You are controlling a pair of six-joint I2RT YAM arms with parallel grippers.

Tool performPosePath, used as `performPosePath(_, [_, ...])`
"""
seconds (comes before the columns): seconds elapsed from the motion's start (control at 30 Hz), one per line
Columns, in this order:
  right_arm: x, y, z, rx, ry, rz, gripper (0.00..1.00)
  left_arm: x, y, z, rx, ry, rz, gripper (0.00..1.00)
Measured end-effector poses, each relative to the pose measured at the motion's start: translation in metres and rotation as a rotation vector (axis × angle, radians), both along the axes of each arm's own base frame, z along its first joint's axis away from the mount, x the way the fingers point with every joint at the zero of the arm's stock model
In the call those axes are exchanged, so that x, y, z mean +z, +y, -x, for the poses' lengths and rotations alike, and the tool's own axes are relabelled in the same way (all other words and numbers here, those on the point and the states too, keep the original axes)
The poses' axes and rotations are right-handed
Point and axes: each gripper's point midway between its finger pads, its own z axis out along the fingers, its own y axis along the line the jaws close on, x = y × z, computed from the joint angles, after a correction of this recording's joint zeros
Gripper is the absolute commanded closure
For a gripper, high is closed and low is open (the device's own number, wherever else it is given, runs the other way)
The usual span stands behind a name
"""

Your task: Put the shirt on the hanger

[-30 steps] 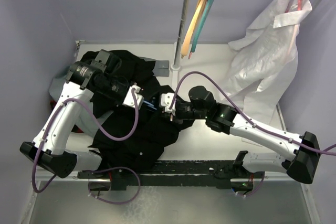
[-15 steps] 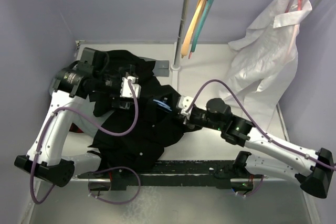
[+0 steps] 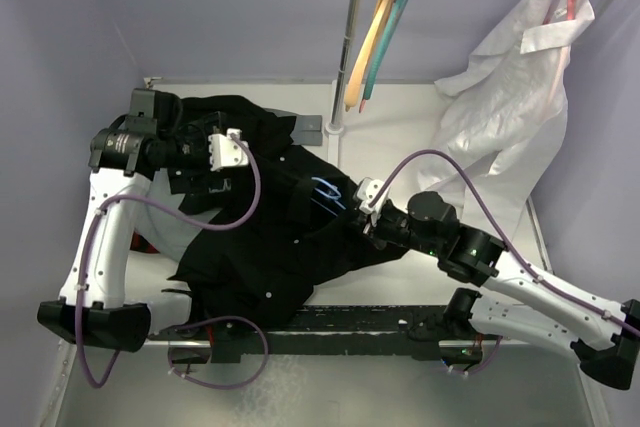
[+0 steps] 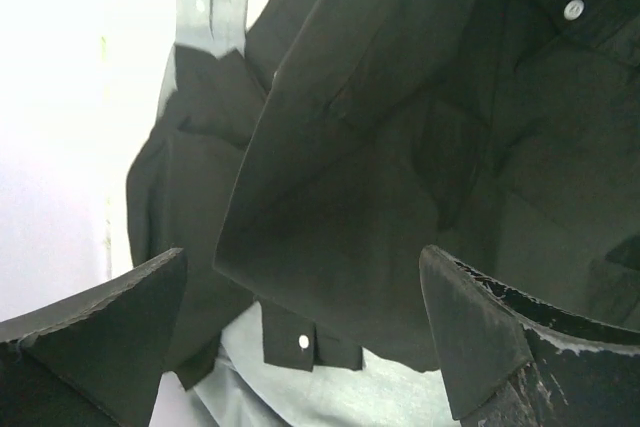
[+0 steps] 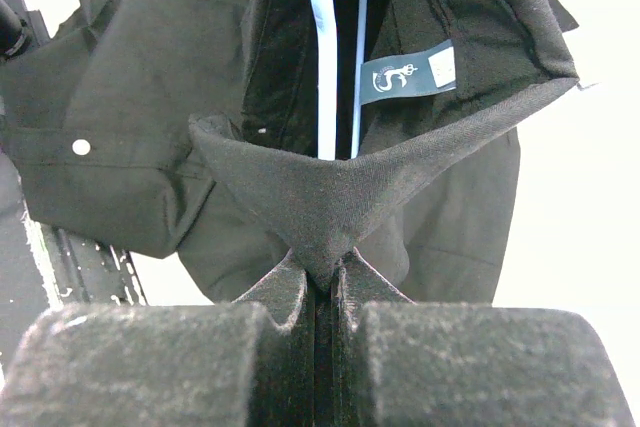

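Black shirt (image 3: 262, 257) lies heaped on the bench (image 3: 420, 112), spread wide. Right pincer (image 5: 320, 272) sits at the shirt's right edge, clamped tight on a pinch of cloth at the neck, and the neck opening gapes above it. Light-blue hanger (image 5: 327, 57) shows inside the shirt's neck opening, just beside the label (image 5: 408, 73). Left pincer (image 4: 302, 252) hovers over the shirt's far left part, jaws spread wide, gripping nothing.

Large black button-up cloth shirt (image 3: 270, 247) showing small white buttons (image 5: 81, 147), thin light-blue plastic hanger (image 5: 327, 67) standing out against it, dark neck label (image 5: 408, 74) carrying white print, slim orange hanger (image 3: 364, 52) and slim teal hanger (image 3: 389, 27) hanging far, loose white garment (image 3: 500, 117) hanging far right.
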Motion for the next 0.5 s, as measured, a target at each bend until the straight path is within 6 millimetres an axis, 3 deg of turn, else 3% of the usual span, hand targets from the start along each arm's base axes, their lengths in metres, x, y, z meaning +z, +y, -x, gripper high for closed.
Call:
performPosePath(0.17, [0.004, -0.003, 0.006, 0.007, 0.017, -0.008, 1.00, -0.026, 0.014, -0.017, 0.039, 0.085, -0.029, 0.01])
performPosePath(0.3, [0.001, -0.003, 0.011, 0.028, 0.036, 0.002, 1.00, -0.032, 0.017, -0.022, 0.008, 0.091, -0.010, 0.02])
performPosePath(0.33, [0.000, -0.004, 0.012, 0.031, 0.040, 0.005, 1.00, -0.033, 0.016, -0.022, -0.013, 0.093, -0.004, 0.20])
performPosePath(0.4, [-0.002, -0.004, 0.013, 0.031, 0.045, 0.010, 1.00, -0.035, 0.011, -0.018, -0.066, 0.122, 0.006, 0.96])
performPosePath(0.5, [-0.004, -0.006, 0.013, 0.029, 0.050, 0.019, 1.00, -0.039, 0.005, -0.021, -0.132, 0.176, 0.015, 1.00])
